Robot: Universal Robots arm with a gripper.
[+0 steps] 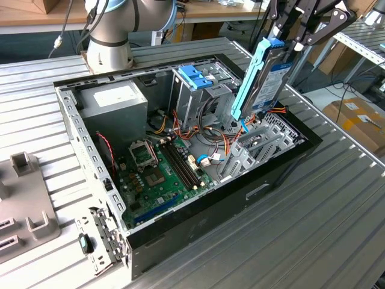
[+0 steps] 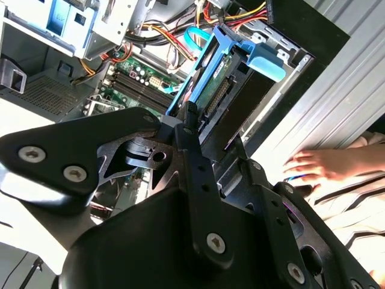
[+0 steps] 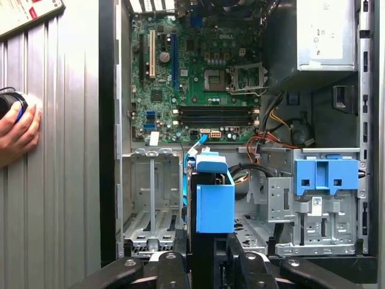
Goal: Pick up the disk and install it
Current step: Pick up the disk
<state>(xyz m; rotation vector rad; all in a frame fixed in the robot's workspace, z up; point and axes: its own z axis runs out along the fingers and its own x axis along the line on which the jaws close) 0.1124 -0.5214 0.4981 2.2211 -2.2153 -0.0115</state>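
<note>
Blue-railed, the disk (image 1: 264, 78) stands on edge in my gripper (image 1: 296, 43), which is clamped on its upper end. It hangs tilted over the open case (image 1: 198, 224), at two o'clock from the motherboard (image 1: 157, 180), its lower end near the metal bay (image 3: 150, 198). A person's hand (image 3: 18, 129) rests on the table (image 1: 337, 201).

I can read the word DELL on the motherboard. The flat silver hard drive with light-blue rails (image 1: 272, 77) has a white label with a blue band. The big grey power box (image 1: 117, 111) has a white label too, with print too small to read.
</note>
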